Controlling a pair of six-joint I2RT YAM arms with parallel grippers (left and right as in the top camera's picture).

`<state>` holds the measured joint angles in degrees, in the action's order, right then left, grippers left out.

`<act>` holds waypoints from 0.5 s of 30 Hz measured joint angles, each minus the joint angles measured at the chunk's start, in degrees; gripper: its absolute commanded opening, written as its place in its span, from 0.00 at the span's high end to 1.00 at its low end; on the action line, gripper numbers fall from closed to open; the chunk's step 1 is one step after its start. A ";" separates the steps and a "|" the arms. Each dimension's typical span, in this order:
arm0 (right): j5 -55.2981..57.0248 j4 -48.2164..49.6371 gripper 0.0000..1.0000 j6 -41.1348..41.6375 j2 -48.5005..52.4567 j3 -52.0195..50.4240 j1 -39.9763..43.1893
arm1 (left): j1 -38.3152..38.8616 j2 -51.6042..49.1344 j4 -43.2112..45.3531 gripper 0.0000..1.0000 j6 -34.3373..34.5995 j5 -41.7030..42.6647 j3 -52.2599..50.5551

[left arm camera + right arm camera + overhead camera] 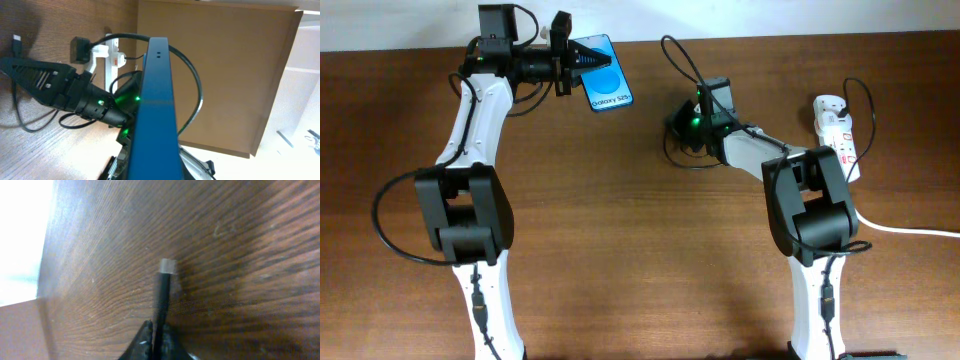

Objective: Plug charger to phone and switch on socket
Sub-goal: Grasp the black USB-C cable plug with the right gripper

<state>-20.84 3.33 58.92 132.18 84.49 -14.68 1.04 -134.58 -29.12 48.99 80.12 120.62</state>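
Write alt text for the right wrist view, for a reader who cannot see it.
The right claw, at the bottom edge, pinches the thin black charger cable, whose small pale plug tip points up the frame against a dark wooden table. A bright, blurred area fills the left edge.

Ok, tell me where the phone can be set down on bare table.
Bare: the wide table stretch between left arm and right arm, and left of the left arm. Crowded: from the right gripper and charger loops across to the socket.
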 measured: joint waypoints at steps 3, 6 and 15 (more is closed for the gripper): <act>-6.16 -1.68 0.96 -8.24 -0.02 0.07 1.27 | 0.00 0.00 -0.02 1.00 0.00 -0.11 0.00; -18.40 -12.37 0.96 -23.21 -3.26 -0.48 6.23 | 0.02 0.00 0.11 1.00 -0.24 -1.31 0.00; -34.99 -53.53 0.96 -60.76 -34.42 -0.13 9.70 | 0.02 0.00 -0.02 1.00 -6.60 1.14 0.00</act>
<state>-55.83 -50.19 -1.85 97.76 84.36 -4.97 1.06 -134.58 -29.15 42.39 81.25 120.62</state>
